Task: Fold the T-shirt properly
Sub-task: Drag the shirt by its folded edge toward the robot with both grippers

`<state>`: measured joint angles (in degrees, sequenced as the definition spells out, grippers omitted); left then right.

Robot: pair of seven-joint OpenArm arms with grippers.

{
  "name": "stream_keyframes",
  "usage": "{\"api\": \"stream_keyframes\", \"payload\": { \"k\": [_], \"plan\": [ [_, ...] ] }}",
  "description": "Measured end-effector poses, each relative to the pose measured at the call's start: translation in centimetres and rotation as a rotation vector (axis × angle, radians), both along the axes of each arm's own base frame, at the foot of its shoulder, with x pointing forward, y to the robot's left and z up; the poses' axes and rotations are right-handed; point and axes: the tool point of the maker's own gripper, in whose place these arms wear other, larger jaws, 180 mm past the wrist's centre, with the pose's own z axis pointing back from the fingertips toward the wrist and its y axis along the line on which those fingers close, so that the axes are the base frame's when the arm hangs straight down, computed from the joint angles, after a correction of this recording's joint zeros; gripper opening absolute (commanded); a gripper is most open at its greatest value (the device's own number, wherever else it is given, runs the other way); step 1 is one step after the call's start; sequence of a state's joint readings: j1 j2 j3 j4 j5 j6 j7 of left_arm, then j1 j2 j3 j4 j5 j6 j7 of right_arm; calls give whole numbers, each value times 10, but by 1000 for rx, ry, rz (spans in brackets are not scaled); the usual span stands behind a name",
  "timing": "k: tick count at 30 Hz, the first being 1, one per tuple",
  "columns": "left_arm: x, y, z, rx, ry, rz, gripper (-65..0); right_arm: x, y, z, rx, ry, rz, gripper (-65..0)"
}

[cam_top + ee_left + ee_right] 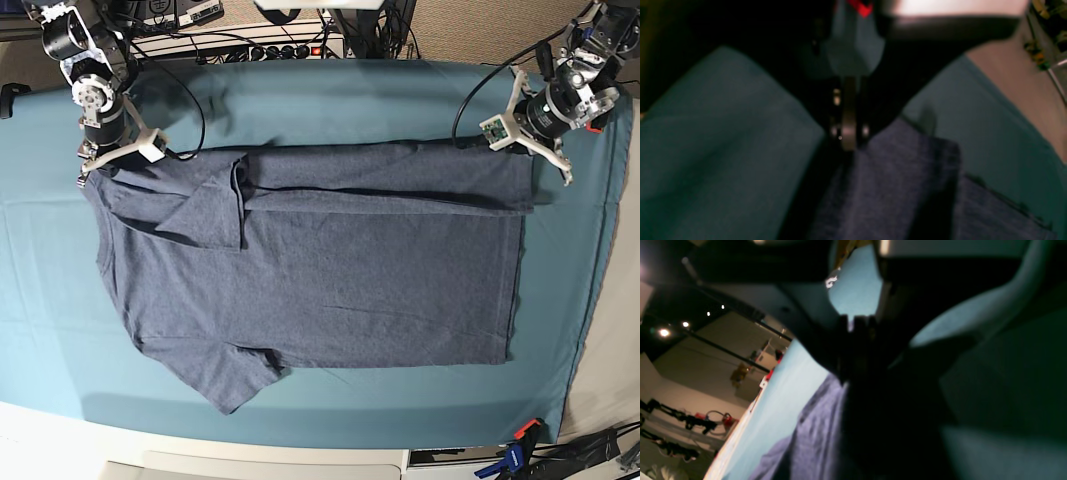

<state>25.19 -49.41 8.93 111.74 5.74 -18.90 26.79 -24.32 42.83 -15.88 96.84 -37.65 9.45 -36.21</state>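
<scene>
Teal table cloth [300, 100]: T-shirt [330, 280] mostly flat, far edge folded; left gripper [849, 141] and right gripper [857, 373] clamped on its far corners, folds remaining.

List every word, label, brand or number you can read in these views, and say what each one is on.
None can be read.
T-shirt: plain side up, no lettering showing.
Teal table cloth: no markings.
Gear behind the table: too small to read.
Both wrist views: too blurred.
</scene>
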Motion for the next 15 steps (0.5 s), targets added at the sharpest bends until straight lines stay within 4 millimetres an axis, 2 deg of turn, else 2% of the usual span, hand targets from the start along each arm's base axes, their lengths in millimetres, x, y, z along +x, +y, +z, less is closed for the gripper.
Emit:
{"api": "stream_keyframes", "payload": {
  "k": [5,8,12,15],
  "plan": [
    [-1,-1,0,-5,5,2,-650,-18,16,5,14,14,18,-650],
    [-10,-1,-4,-5,26,3,-650,-26,28,10,31,7,31,-650],
    [-28,0,-14,-3,75,4,-650,-36,32,10,22,23,46,-650],
    [-35,0,-16,-2,90,5,-650,-42,30,8,10,40,48,-650]
  ]
}}
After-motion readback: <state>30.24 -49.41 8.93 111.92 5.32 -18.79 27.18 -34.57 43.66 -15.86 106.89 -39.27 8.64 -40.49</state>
